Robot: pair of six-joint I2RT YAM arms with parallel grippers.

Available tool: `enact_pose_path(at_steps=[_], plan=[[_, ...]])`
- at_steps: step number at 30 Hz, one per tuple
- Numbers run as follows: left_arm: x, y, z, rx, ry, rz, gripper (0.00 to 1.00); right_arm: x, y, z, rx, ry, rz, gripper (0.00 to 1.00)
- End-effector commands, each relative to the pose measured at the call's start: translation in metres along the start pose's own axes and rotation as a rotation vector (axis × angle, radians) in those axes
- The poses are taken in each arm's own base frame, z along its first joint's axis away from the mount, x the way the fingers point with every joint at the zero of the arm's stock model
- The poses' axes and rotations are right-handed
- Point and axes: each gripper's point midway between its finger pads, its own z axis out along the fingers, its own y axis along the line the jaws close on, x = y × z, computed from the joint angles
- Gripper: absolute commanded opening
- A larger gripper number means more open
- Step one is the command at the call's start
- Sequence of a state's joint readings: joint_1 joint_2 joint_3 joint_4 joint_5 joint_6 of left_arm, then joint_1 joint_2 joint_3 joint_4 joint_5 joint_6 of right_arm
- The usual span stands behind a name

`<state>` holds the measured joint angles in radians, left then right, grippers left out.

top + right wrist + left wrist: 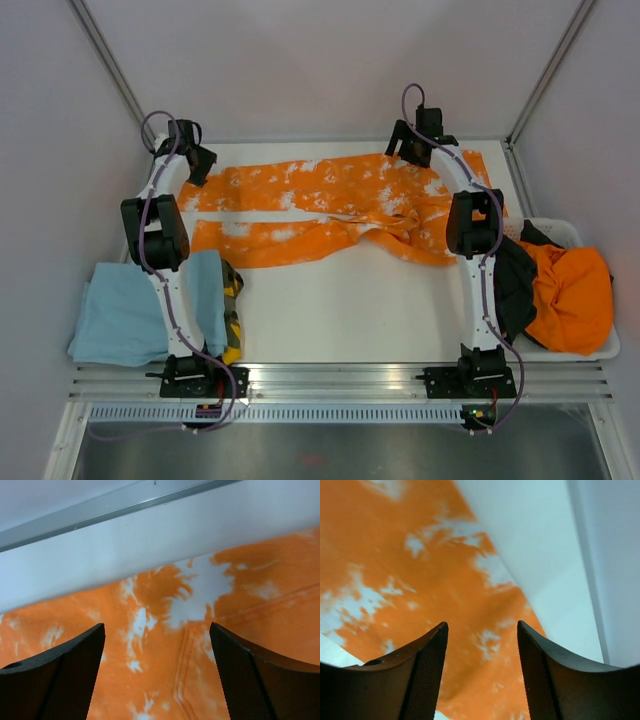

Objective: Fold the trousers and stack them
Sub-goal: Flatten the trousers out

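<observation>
1. White flat worktop (350, 310). It carries everything listed below; both arm bases are bolted at its near edge.

2. Long-legged bright orange fabric trousers blotched with white (320, 205). They lie lengthwise along the far edge, waist towards the far right corner and leg ends towards the far left corner. The legs run side by side with a thin strip of worktop showing between them. The near leg is rumpled where it meets the seat (right of centre).

3. Light blue folded cloth (115, 315), at the near left corner and partly under the left arm.

4. White plastic tray (556, 228), against the right edge. It holds a plain orange garment (575, 295) and a black garment (515, 285), both bunched.

5. Small yellow-and-green camouflage-patterned piece (232, 300), touching the blue cloth's right side.

6. Right gripper (157, 627). Jaws spread wide with nothing between them, poised over the far leg's outer edge near the hip.

7. Left gripper (482, 627). Jaws apart and empty, over the far leg's end. Whether the tips touch the fabric cannot be told.

Step in hand, as a judgement: the garment is spread out and the first lengthwise fold has not begun. The next move likely calls for the left gripper alone to close.
</observation>
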<state>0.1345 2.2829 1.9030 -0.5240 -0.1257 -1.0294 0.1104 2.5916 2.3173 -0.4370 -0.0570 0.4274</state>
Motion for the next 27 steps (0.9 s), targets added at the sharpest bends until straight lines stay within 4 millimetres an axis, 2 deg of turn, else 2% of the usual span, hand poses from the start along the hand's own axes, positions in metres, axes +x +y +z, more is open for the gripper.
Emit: enact_pose_path(at_steps=[1, 2, 3, 4, 5, 6, 7, 8, 9, 10, 11, 13, 14, 15, 16, 17, 18, 19, 20, 21, 22, 23, 24, 26, 27], plan=[[-0.03, -0.1, -0.108, 0.33, -0.144, 0.191, 0.64, -0.091, 0.03, -0.094, -0.04, -0.187, -0.062, 0.92], [-0.027, -0.103, -0.121, 0.37, -0.14, 0.242, 0.65, -0.088, 0.024, -0.101, -0.01, -0.183, -0.084, 0.93], [-0.027, -0.112, -0.137, 0.42, -0.152, 0.263, 0.68, -0.103, 0.028, -0.13, -0.001, -0.223, -0.092, 0.96], [-0.032, -0.121, -0.169, 0.483, -0.172, 0.281, 0.69, -0.106, 0.024, -0.142, 0.026, -0.237, -0.101, 0.98], [-0.019, -0.117, -0.177, 0.521, -0.13, 0.33, 0.7, -0.108, 0.014, -0.15, 0.08, -0.251, -0.105, 0.98], [-0.016, -0.117, -0.189, 0.552, -0.122, 0.348, 0.71, -0.104, 0.006, -0.167, 0.117, -0.246, -0.107, 0.98], [-0.011, -0.116, -0.201, 0.584, -0.109, 0.367, 0.72, -0.101, 0.001, -0.175, 0.141, -0.244, -0.102, 0.98], [-0.003, -0.11, -0.221, 0.62, -0.086, 0.397, 0.72, -0.087, -0.013, -0.175, 0.181, -0.207, -0.093, 0.98], [0.0, -0.106, -0.231, 0.637, -0.077, 0.413, 0.73, -0.084, -0.015, -0.189, 0.186, -0.199, -0.077, 0.98], [0.004, -0.102, -0.241, 0.653, -0.067, 0.429, 0.73, -0.078, -0.018, -0.194, 0.189, -0.185, -0.068, 0.98], [0.011, -0.09, -0.259, 0.669, -0.06, 0.459, 0.73, -0.061, -0.028, -0.193, 0.204, -0.141, -0.061, 0.98], [0.016, -0.076, -0.276, 0.676, -0.055, 0.484, 0.73, -0.051, -0.028, -0.211, 0.2, -0.121, -0.044, 0.98], [0.028, -0.06, -0.275, 0.658, -0.017, 0.501, 0.74, -0.042, -0.03, -0.214, 0.2, -0.103, -0.042, 0.98], [0.027, -0.053, -0.296, 0.682, -0.042, 0.525, 0.74, -0.028, -0.03, -0.222, 0.183, -0.08, -0.04, 0.98], [0.03, -0.044, -0.303, 0.676, -0.038, 0.532, 0.74, -0.022, -0.031, -0.228, 0.177, -0.074, -0.04, 0.98], [0.042, -0.022, -0.295, 0.628, -0.001, 0.535, 0.75, 0.001, -0.04, -0.227, 0.19, -0.029, -0.039, 0.98], [0.042, -0.012, -0.315, 0.646, -0.028, 0.53, 0.75, -0.003, -0.038, -0.242, 0.181, -0.072, -0.039, 0.98], [0.055, 0.008, -0.306, 0.616, 0.007, 0.526, 0.75, 0.001, -0.04, -0.247, 0.185, -0.083, -0.032, 0.98], [0.059, 0.017, -0.311, 0.618, 0.008, 0.523, 0.76, 0.023, -0.051, -0.247, 0.205, -0.051, -0.03, 0.98], [0.063, 0.027, -0.313, 0.616, 0.006, 0.522, 0.77, 0.017, -0.048, -0.261, 0.19, -0.102, -0.026, 0.98], [0.066, 0.046, -0.316, 0.598, -0.019, 0.509, 0.78, 0.021, -0.05, -0.265, 0.191, -0.112, -0.023, 0.98], [0.066, 0.053, -0.317, 0.587, -0.036, 0.497, 0.79, 0.034, -0.056, -0.266, 0.198, -0.1, -0.018, 0.98], [0.065, 0.059, -0.326, 0.596, -0.064, 0.494, 0.81, 0.028, -0.052, -0.275, 0.179, -0.14, -0.016, 0.98], [0.066, 0.071, -0.321, 0.567, -0.075, 0.487, 0.84, 0.034, -0.057, -0.277, 0.188, -0.154, -0.011, 0.98], [0.068, 0.074, -0.321, 0.562, -0.075, 0.485, 0.85, 0.029, -0.057, -0.28, 0.191, -0.185, 0.001, 0.98]])
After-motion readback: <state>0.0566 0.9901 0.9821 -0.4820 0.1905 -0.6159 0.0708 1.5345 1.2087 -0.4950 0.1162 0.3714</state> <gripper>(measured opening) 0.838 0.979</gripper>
